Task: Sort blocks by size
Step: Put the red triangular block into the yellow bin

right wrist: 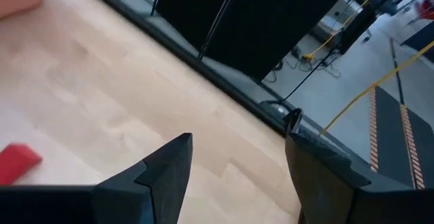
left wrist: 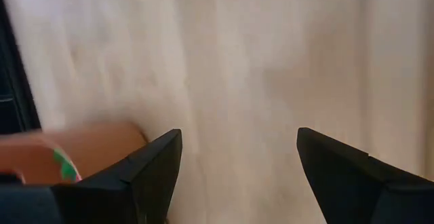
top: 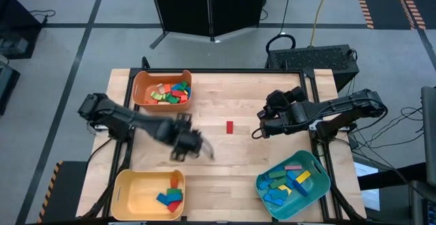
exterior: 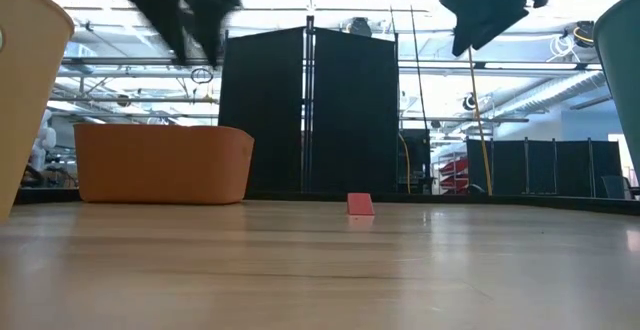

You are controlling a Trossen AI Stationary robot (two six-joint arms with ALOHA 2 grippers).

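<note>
Bare wood holds 1 red block (top: pixel 229 126) mid-table, long axis running toward the far edge; my right gripper (top: pixel 259 132), jaws parted and empty, sits higher than my open left gripper (top: pixel 201 150).

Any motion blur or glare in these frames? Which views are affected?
High view: left pincer smeared by motion, right pincer and red block sharp. Low view: backlit, arms show as dark silhouettes, one blurred; tabletop soft up close. Left wrist view: whole picture streaked, orange bin fuzzy. Right wrist view: slightly blurred, no glare.
</note>
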